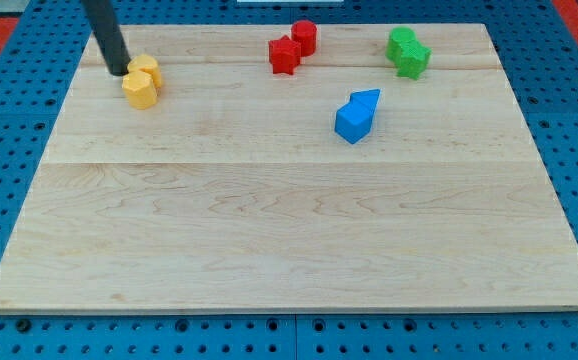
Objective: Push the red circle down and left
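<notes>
The red circle is a short red cylinder near the view's top, right of centre. It touches a red star-shaped block just below and left of it. My tip is at the view's upper left, far left of the red circle. It rests beside two yellow blocks, touching their left side or nearly so. The rod rises from the tip up out of the view's top.
Two green blocks sit together at the upper right. Two blue blocks sit together below and right of the red pair. The wooden board lies on a blue perforated table.
</notes>
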